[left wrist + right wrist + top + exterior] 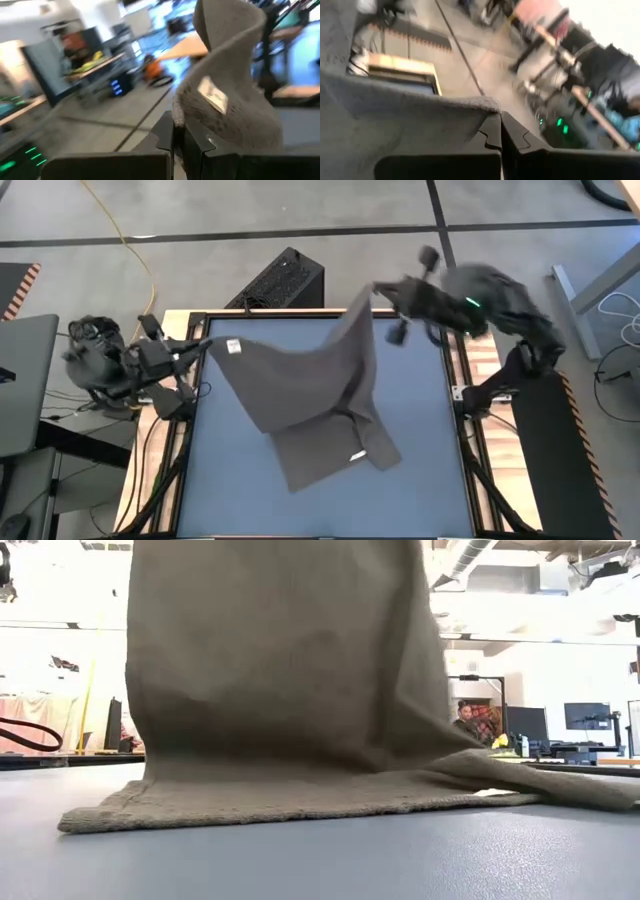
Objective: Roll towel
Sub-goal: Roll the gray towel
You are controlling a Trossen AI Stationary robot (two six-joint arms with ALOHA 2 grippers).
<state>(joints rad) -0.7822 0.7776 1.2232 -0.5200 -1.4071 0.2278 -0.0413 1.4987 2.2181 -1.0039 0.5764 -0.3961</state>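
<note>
A taupe towel is held up above a blue-grey worktop by two corners. One corner, beside a small white tag, is clenched in the left claw at the worktop's left edge. Another corner is clenched in the right claw at the far edge. The towel's lower part is draped on the worktop, its hem lying flat.

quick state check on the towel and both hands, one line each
towel: lifted by two corners, hanging unrolled, lower edge trailing on the table
left hand: shut on the towel corner near the white tag
right hand: shut on the opposite towel corner, raised above the table's far edge
</note>
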